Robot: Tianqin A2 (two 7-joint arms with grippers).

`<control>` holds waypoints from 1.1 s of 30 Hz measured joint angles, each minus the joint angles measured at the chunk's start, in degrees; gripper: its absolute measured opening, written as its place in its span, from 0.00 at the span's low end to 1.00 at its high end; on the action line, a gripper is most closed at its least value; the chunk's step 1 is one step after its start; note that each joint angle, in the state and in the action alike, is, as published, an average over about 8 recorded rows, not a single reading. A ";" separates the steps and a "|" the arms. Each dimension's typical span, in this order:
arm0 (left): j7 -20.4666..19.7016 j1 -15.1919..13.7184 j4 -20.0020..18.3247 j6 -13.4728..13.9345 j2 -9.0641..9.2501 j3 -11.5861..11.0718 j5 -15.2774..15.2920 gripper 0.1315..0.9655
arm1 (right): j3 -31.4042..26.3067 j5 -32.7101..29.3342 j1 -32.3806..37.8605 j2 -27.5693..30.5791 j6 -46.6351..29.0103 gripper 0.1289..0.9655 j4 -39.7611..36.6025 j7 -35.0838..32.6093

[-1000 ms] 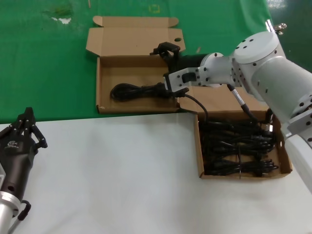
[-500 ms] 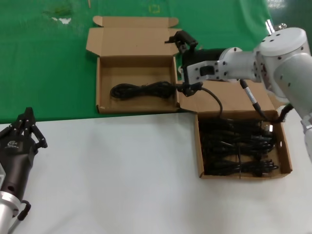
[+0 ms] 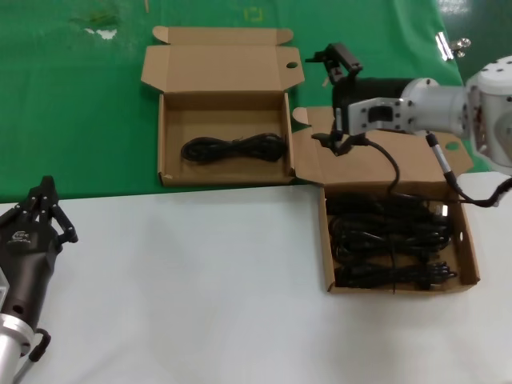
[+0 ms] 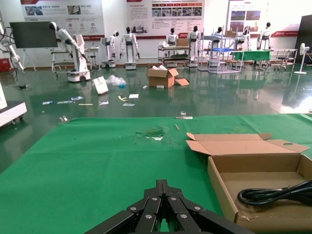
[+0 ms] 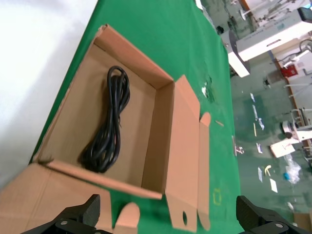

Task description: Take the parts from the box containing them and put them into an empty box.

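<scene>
The box of parts point(image 3: 329, 250) sits at the right of the white table, filled with several black cable bundles point(image 3: 390, 240). The other box point(image 3: 224, 118) lies on the green cloth, and one cable bundle point(image 3: 234, 149) rests on its floor. My right gripper point(image 3: 335, 98) hangs open and empty above the gap between the two boxes, over the right box's lid point(image 3: 376, 170). In the right wrist view its fingers point(image 5: 84, 212) are spread wide, framing the far box point(image 5: 68, 122) and its cable point(image 5: 108, 130). My left gripper point(image 3: 44, 202) rests shut at the table's left edge.
The white table point(image 3: 200, 280) fills the foreground, with the green cloth point(image 3: 72, 104) behind it. The far box's lid point(image 3: 220, 66) lies open towards the back. The left wrist view has the shut left gripper point(image 4: 163, 188) low over the green, with the far box point(image 4: 253, 168) beside it.
My right gripper has pulled away to the right from the far box, leaving the cable bundle lying in it. The left arm has stayed still.
</scene>
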 joint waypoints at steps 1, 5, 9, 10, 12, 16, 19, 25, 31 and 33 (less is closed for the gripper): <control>0.00 0.00 0.00 0.00 0.00 0.00 0.00 0.01 | 0.25 0.08 -0.33 0.49 -0.22 0.99 0.44 -0.04; 0.00 0.00 0.00 0.00 0.00 0.00 0.00 0.01 | 1.04 0.27 -2.28 2.71 -0.91 1.00 3.47 0.69; 0.00 0.00 0.00 0.00 0.00 0.00 0.00 0.01 | 1.39 0.16 -5.36 5.26 -1.27 1.00 8.96 3.38; 0.00 0.00 0.00 0.00 0.00 0.00 0.00 0.01 | 1.47 0.14 -6.30 5.95 -1.31 1.00 10.67 4.32; 0.00 0.00 0.00 0.00 0.00 0.00 0.00 0.01 | 1.68 0.16 -8.24 7.30 -1.32 1.00 14.29 6.33; 0.00 0.00 0.00 0.00 0.00 0.00 0.00 0.01 | 2.45 0.61 -12.10 9.74 -1.09 1.00 21.14 9.92; 0.00 0.00 0.00 0.00 0.00 0.00 0.00 0.01 | 2.96 0.97 -13.91 10.79 -0.89 1.00 24.26 11.42; 0.00 0.00 0.00 0.00 0.00 0.00 0.00 0.01 | 3.22 1.17 -14.69 11.23 -0.78 1.00 25.58 11.99; 0.00 0.00 0.00 0.00 0.00 0.00 0.00 0.03 | 3.23 1.18 -14.76 11.23 -0.77 1.00 25.63 12.03; 0.00 0.00 0.00 0.00 0.00 0.00 0.00 0.04 | 3.30 1.22 -15.02 11.21 -0.58 1.00 25.91 12.29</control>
